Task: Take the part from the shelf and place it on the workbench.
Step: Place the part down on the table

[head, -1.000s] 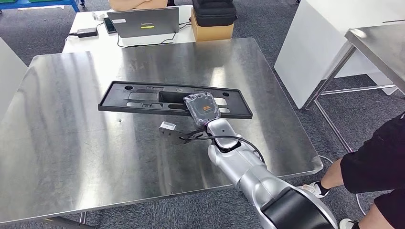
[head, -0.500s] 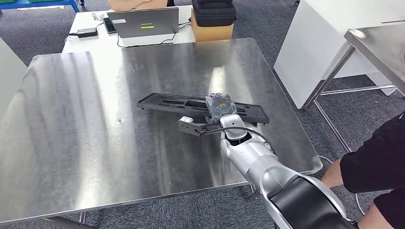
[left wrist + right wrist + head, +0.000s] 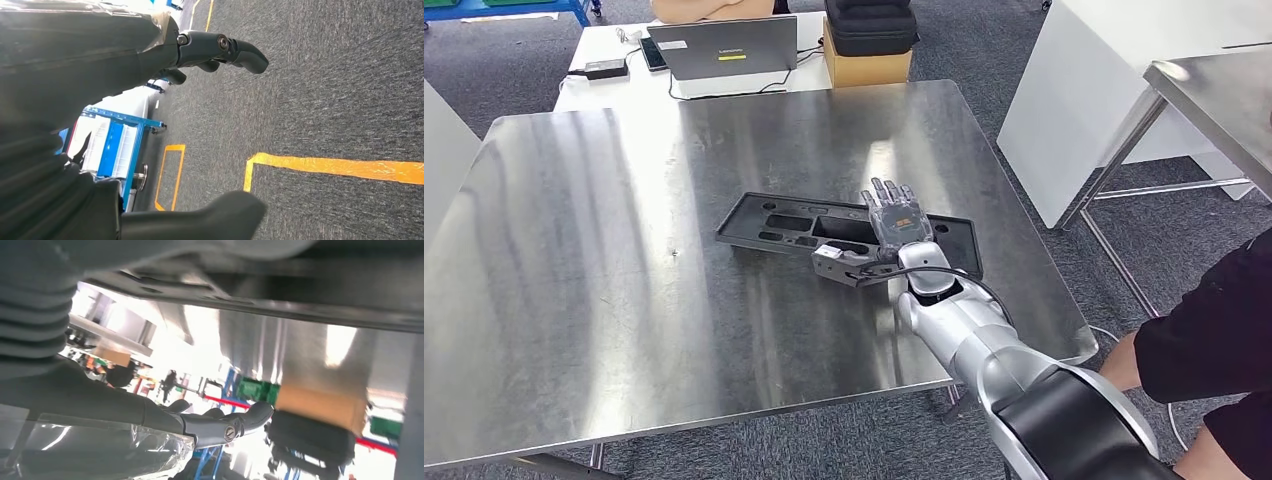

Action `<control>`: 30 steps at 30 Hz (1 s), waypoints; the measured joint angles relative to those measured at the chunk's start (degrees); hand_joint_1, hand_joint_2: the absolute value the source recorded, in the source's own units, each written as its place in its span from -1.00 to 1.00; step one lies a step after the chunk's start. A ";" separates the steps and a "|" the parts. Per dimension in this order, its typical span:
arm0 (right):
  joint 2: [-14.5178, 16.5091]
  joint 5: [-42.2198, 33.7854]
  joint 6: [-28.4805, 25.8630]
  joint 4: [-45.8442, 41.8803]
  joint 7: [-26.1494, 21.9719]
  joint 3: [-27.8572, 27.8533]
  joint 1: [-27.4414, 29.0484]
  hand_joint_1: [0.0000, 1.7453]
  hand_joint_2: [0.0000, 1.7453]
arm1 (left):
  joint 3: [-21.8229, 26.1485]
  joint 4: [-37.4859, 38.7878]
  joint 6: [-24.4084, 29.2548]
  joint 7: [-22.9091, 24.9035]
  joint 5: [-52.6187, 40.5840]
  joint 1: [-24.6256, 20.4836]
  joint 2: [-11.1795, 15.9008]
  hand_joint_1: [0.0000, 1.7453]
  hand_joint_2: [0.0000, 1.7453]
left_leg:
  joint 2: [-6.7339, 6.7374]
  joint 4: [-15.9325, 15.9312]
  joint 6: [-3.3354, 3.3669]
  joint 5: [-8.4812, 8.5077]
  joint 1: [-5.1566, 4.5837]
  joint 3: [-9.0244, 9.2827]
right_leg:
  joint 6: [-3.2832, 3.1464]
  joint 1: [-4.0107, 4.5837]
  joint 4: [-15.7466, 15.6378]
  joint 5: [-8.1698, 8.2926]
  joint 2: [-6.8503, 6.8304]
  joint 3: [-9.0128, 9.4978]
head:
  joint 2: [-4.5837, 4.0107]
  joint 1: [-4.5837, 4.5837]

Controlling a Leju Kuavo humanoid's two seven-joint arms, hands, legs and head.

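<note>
A workshop: steel workbench (image 3: pixel 574 260), yellow floor tape (image 3: pixel 330 166), blue carts (image 3: pixel 112 150).

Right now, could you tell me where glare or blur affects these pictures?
Head view: sharp, with bright glare streaks on the steel workbench. Right wrist view: background blown out and blurred behind the right hand. Left wrist view: carpet sharp, evenly lit.
</note>
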 joint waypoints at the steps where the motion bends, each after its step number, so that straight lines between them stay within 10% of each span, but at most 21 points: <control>1: 0.22 -0.35 -1.21 -0.01 -0.79 -0.34 0.00 -1.00 -1.00 | 0.00 0.00 0.11 0.00 0.14 0.00 0.00 -1.00 -1.00 | 0.00 0.00 0.00 0.00 0.00 0.00 | 0.00 0.00 0.00 0.00 0.00 0.00 | 0.00 0.00; 7: 2.40 -10.90 -18.14 -2.54 -14.36 -6.36 1.72 -1.00 -1.00 | 0.00 0.00 1.07 0.00 0.68 0.06 0.00 -1.00 -1.00 | -0.02 0.00 -0.01 -0.01 0.01 0.01 | -0.01 0.00 0.00 -0.02 -0.01 0.00 | 0.00 0.00; 13: 5.41 -21.14 -19.67 -11.06 -31.78 -17.46 8.06 -1.00 -1.00 | 0.02 0.00 1.93 0.00 0.80 0.18 -0.08 -1.00 -1.00 | -0.02 -0.01 -0.03 -0.03 0.01 0.03 | -0.03 0.01 0.00 -0.03 -0.02 -0.06 | 0.00 0.01; 18: 7.85 -51.90 -4.71 -16.61 -44.39 -22.75 12.45 -1.00 -1.00 | 0.13 0.00 2.43 0.00 1.32 0.19 -0.09 -1.00 -1.00 | -0.04 -0.02 -0.05 -0.05 0.02 0.07 | -0.07 0.01 -0.01 -0.08 -0.04 -0.47 | 0.00 0.01; 23: 7.70 -66.76 11.99 -29.13 -44.17 -22.16 20.42 -1.00 -1.00 | 0.56 0.00 2.73 0.00 2.28 0.26 -0.08 -1.00 -1.00 | -0.13 -0.02 -0.06 -0.07 0.02 0.07 | -0.08 -0.01 -0.03 -0.09 -0.11 -0.48 | 0.00 0.01; 30: 2.44 -80.49 21.51 -53.30 -42.64 -17.21 36.52 -1.00 -1.00 | 1.54 0.00 3.02 0.00 3.17 0.55 0.15 -1.00 -1.00 | -0.23 -0.02 -0.12 -0.25 -0.05 0.06 | 0.06 -0.02 -0.08 -0.24 -0.18 -0.43 | 0.00 0.01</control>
